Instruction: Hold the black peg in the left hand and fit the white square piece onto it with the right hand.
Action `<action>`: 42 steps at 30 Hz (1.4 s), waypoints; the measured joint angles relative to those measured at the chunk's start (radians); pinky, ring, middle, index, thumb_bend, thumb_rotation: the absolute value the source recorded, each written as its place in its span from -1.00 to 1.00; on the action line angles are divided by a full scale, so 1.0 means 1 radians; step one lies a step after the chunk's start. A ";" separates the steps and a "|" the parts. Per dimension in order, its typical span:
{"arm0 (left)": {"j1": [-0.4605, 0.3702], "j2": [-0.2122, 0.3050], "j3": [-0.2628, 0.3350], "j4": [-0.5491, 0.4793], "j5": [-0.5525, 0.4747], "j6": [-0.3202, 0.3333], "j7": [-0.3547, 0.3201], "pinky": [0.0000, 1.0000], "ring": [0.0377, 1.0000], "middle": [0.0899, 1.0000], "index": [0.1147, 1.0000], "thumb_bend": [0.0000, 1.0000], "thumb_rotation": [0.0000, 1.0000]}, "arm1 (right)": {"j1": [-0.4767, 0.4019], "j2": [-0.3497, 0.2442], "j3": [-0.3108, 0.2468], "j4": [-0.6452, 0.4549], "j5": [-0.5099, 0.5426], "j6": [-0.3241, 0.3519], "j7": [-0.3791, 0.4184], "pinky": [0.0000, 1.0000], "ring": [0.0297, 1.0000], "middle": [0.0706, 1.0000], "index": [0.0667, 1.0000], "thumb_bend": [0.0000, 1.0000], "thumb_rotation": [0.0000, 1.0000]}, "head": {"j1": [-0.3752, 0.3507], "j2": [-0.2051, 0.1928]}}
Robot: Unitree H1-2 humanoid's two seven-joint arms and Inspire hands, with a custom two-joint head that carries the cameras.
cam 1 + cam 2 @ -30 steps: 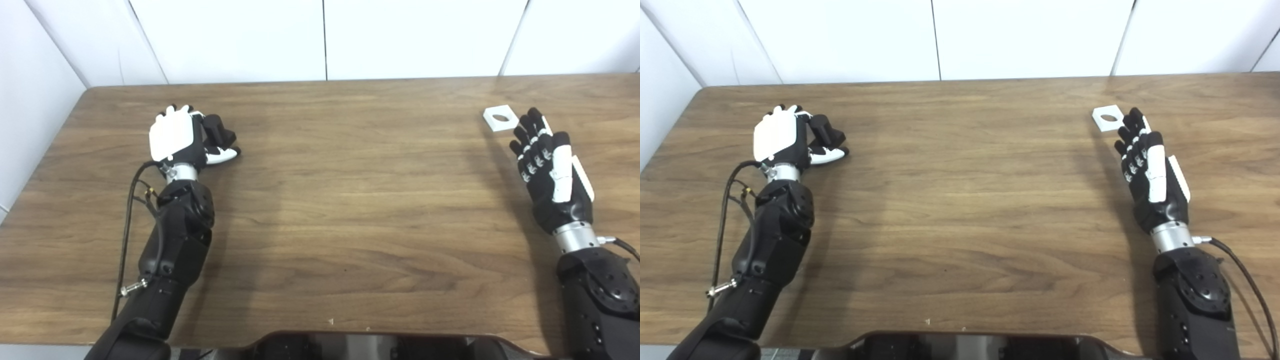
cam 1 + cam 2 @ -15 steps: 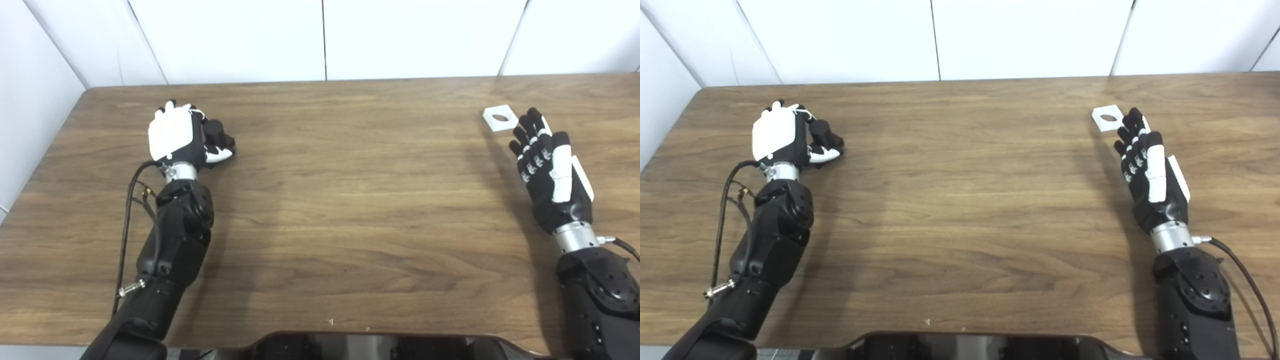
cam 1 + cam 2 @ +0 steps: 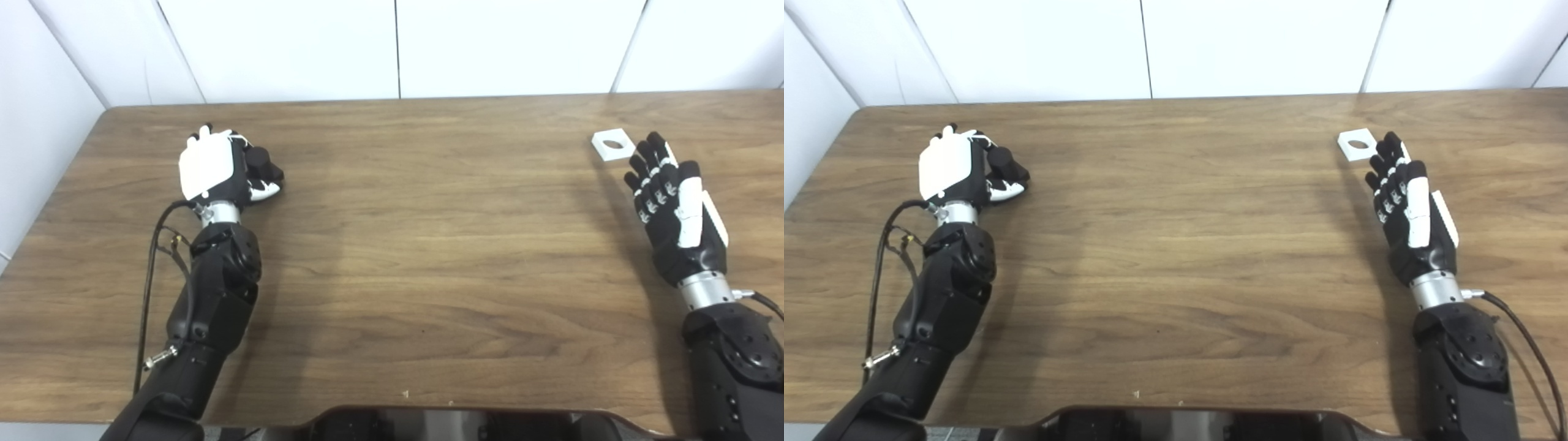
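Observation:
My left hand (image 3: 214, 168) is at the far left of the wooden table (image 3: 429, 245), its fingers curled around the black peg (image 3: 262, 164), which sticks out to the right of the palm. It also shows in the right eye view (image 3: 955, 171). The white square piece (image 3: 611, 145) with a round hole lies flat on the table at the far right. My right hand (image 3: 670, 208) is open, fingers apart, just in front and right of the piece, fingertips close to its corner, not touching it.
White wall panels stand behind the table's back edge. A dark body part (image 3: 465, 422) shows at the bottom edge. Cables hang along both forearms.
My left hand has closed tighter on the black peg and drawn it slightly left. The right hand and the white piece have not moved.

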 measured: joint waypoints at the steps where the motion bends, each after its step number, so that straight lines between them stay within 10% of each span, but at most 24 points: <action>1: 0.002 0.000 0.000 -0.002 -0.002 0.000 0.001 1.00 1.00 0.70 -0.17 0.05 -0.88 | 0.000 0.000 0.000 0.000 0.000 0.001 0.000 1.00 1.00 1.00 1.00 0.20 1.00 | 0.000 0.000; 25: 0.109 -0.053 -0.036 -0.230 -0.055 0.007 -0.115 1.00 1.00 0.75 -0.16 0.05 -0.87 | -0.010 0.000 0.013 0.009 -0.007 0.001 0.000 1.00 1.00 1.00 1.00 0.17 1.00 | -0.038 -0.012; 42: 0.183 -0.126 -0.179 -0.383 -0.046 -0.004 -0.204 0.97 1.00 0.77 -0.16 0.05 -0.86 | -0.014 0.006 0.024 0.010 -0.060 -0.002 -0.035 1.00 1.00 1.00 1.00 0.20 1.00 | -0.064 -0.014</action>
